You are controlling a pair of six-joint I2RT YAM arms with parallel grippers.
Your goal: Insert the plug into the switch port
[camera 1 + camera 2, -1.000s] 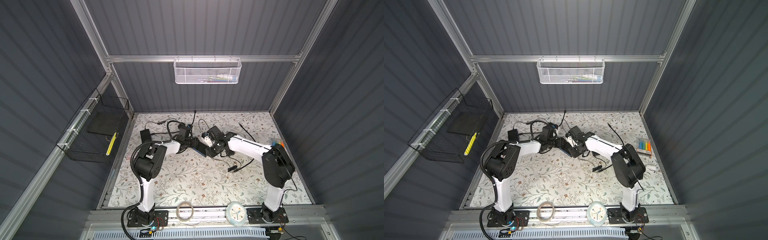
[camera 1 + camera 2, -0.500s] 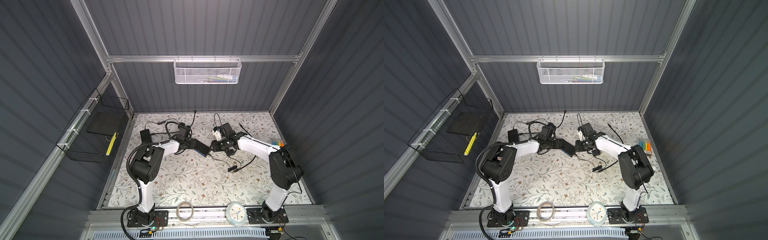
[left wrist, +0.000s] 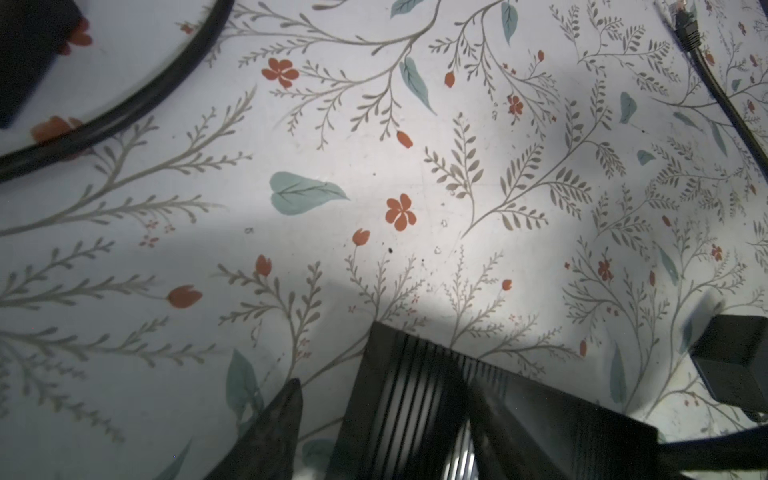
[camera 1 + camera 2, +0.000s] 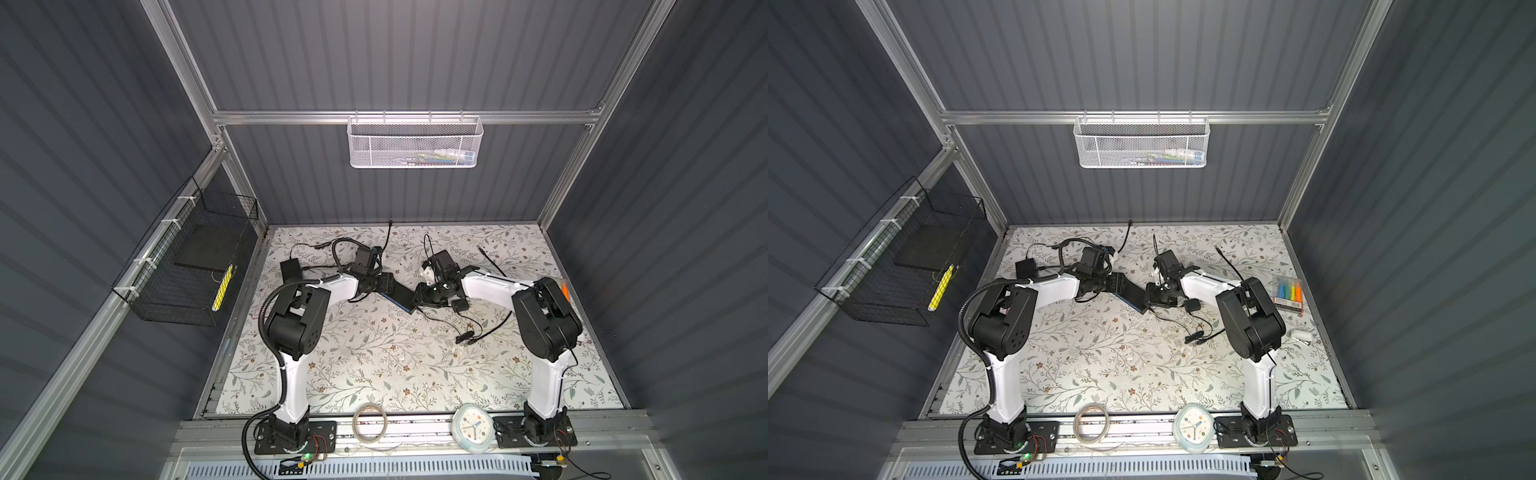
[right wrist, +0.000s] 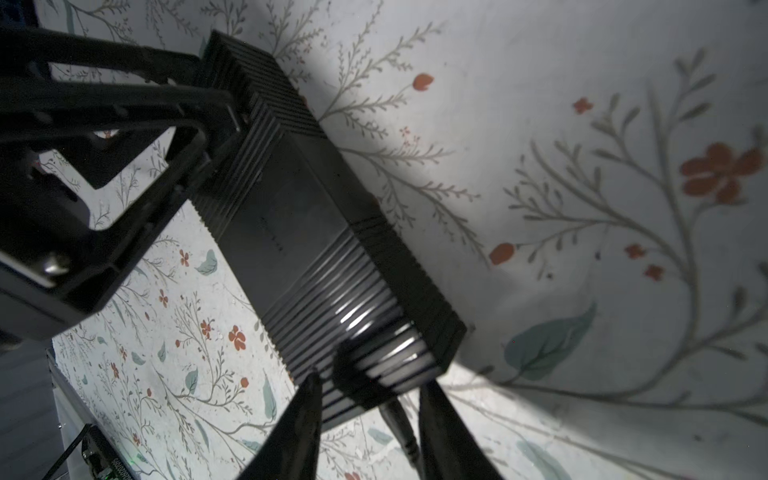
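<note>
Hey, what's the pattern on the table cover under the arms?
White table cover with grey twigs, teal leaves and small red flowers; clearest in the left wrist view.

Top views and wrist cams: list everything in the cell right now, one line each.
mat: 1, white floral, cell floor
switch: 1, black, middle of mat
cables: several, black, loose on mat
adapters: 2, black, one at mat's far left, one by the right claw
marker pack: 1, multicoloured, mat's right edge
mesh basket: 1, white, hung at the back
wire basket: 1, black, hung on the left, yellow item inside
clock: 1, pale blue, front edge
tape ring: 1, clear, front edge
left claw: 1, black, clamped on one end of the switch
right claw: 1, black, at its other end, cable between its fingers, grip unclear
</note>
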